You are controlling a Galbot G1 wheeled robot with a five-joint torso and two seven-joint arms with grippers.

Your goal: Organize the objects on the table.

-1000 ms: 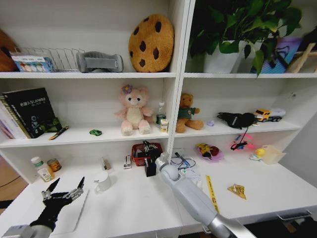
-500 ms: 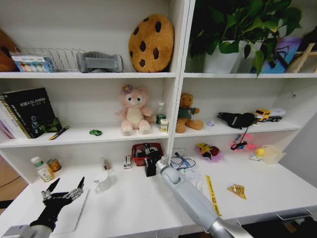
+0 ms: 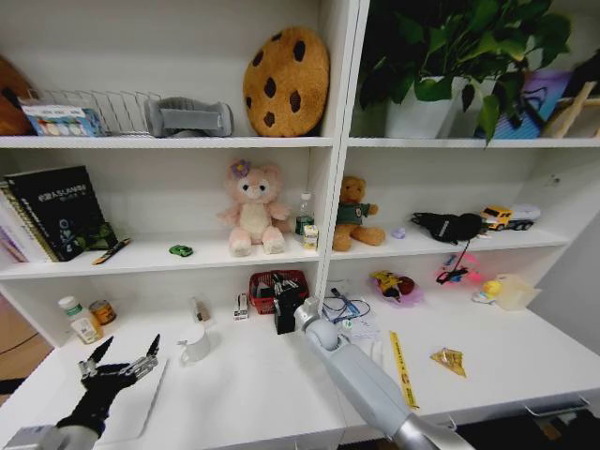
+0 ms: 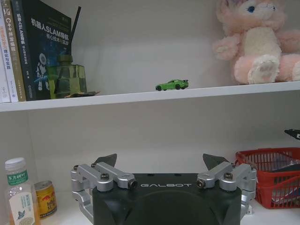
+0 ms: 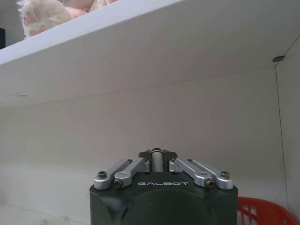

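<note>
From my remote station I see the white table (image 3: 253, 394) running under the built-in shelving, with the red basket (image 3: 275, 289) at its back edge serving as my landmark. My right arm stretches long and straight from the near edge of the table up toward that basket, its right gripper (image 3: 289, 312) arriving just in front of the basket beside a black block; in the right wrist view the right gripper (image 5: 157, 157) has its fingers pinched together around a thin light-grey upright object with a dark tip I cannot identify, the basket's red rim (image 5: 262, 210) showing at the corner. My left arm sits low and parked, well to the left of the basket and nearer to me, the left gripper (image 3: 120, 359) raised over a pale flat slab with its fingers spread wide and nothing between them; the left wrist view confirms the left gripper (image 4: 159, 164) standing open. A white mug (image 3: 195, 346) stands between that gripper and the basket. On the shelf above and left of the basket, the tiny green toy car (image 3: 181, 250) rests beside the pink plush rabbit (image 3: 251, 208).
</note>
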